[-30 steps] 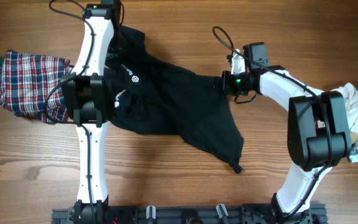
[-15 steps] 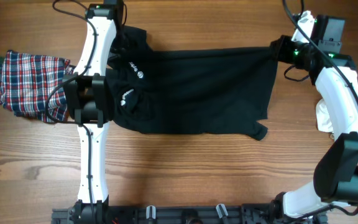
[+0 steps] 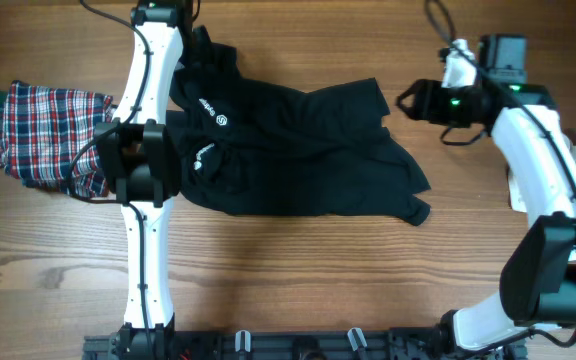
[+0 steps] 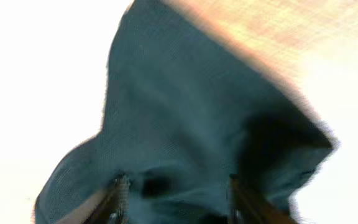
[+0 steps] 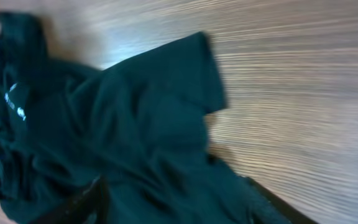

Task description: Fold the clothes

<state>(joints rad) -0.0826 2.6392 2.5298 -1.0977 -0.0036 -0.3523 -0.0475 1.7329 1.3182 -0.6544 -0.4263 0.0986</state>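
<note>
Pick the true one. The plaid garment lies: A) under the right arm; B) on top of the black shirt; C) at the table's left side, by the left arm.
C: the plaid garment sits at the far left beside the left arm, with the black shirt on that arm's other side.

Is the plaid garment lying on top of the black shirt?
No, the plaid garment lies well left of the black shirt, not on it.
</note>
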